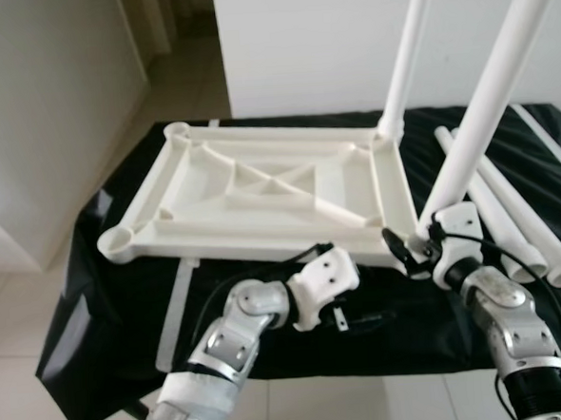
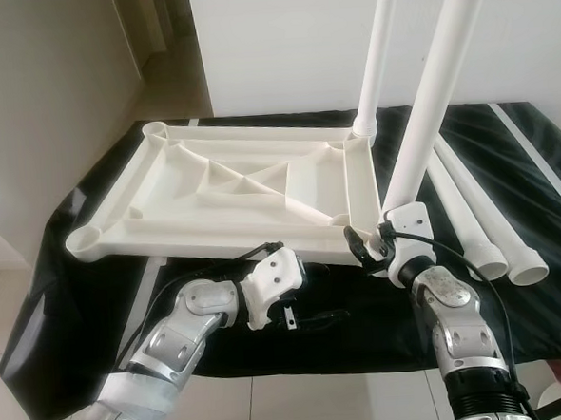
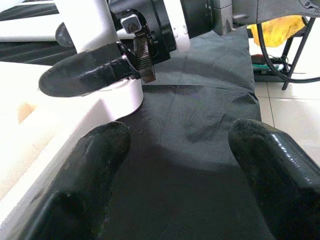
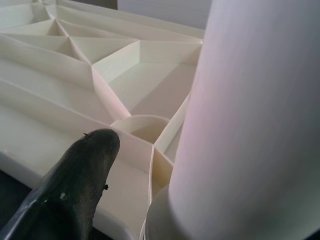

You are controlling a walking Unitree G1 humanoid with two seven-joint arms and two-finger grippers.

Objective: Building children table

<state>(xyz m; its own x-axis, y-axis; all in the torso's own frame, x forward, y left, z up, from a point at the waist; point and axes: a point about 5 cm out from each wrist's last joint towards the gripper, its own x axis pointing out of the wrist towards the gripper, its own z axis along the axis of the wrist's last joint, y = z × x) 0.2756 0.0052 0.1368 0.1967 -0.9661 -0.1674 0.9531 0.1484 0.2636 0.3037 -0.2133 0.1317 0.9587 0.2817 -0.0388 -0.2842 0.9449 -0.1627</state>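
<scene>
A white plastic tabletop (image 1: pixel 216 238) lies upside down on a table covered in black cloth (image 1: pixel 105 306). One white leg (image 1: pixel 405 60) stands upright in its far right corner. A second leg (image 1: pixel 484 112) stands in the near right corner. My right gripper (image 1: pixel 404 247) is at that leg's base; one finger (image 3: pixel 85 72) stands clear of it. My left gripper (image 3: pixel 175 175) is open with nothing between its fingers. It sits low over the cloth at the tabletop's near edge, pointing toward that same corner.
Two loose white legs (image 1: pixel 520 224) lie on the cloth to the right of the tabletop. A flat white strip (image 1: pixel 177 311) lies on the cloth near the front left. A yellow bag (image 3: pixel 280 27) sits beyond the table's right end. Tiled floor surrounds the table.
</scene>
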